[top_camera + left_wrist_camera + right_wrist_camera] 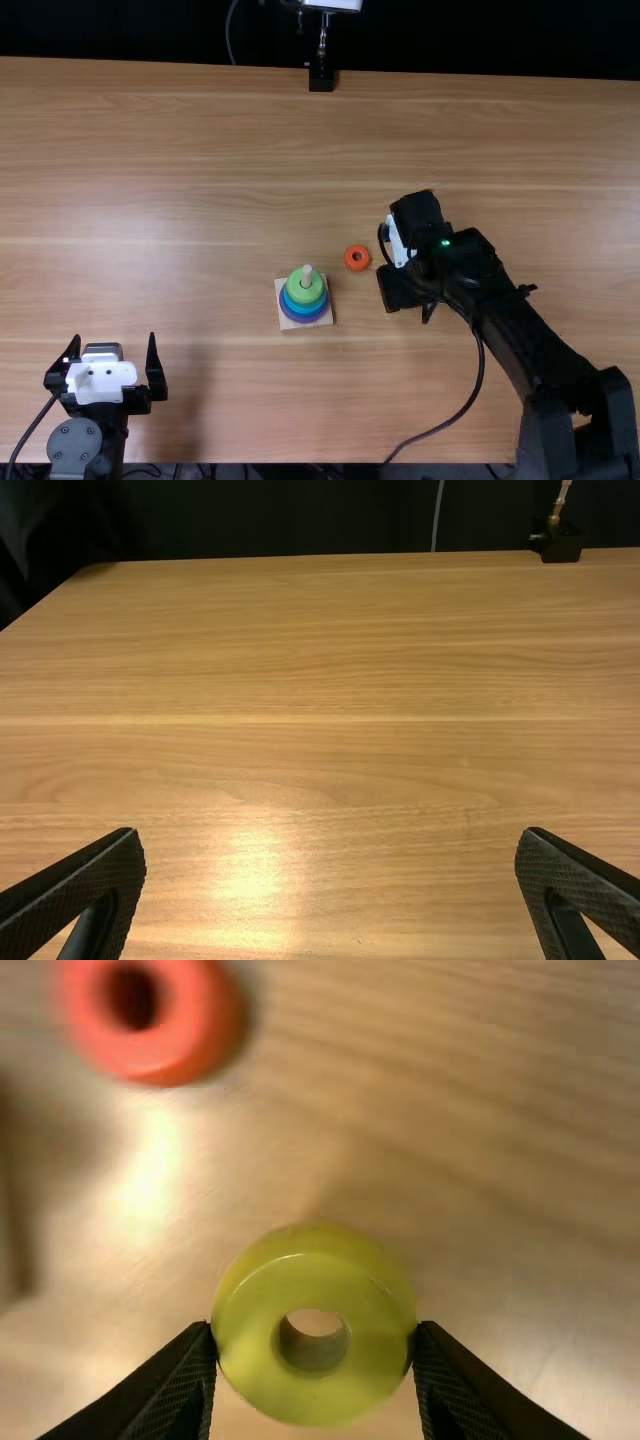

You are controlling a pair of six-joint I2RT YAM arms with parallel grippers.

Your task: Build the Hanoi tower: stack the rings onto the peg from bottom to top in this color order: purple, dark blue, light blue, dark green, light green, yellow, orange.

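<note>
- Nearest us, the left gripper (113, 340) stands wide open.
- Beyond, we see the peg (307, 277), light green ring (297, 291) topmost.
- Our right gripper (402, 289) clamps the yellow ring (248, 1325).
- The orange ring (348, 261) lies near it.

the yellow ring (245, 1330) between the right gripper's (400, 292) matt, finely ridged fingers (175, 1390) looks like smooth plastic, softly glossy. near that gripper, the orange ring (347, 264) is smooth and plastic-looking too; farther from it, the peg (307, 271) and square base (286, 324) look like pale, matt wood. ahead of the left gripper (112, 340), the table (320, 760) is smooth, grained wood with a glossy sheen, and beyond hangs dark, matt cloth (250, 520).
</note>
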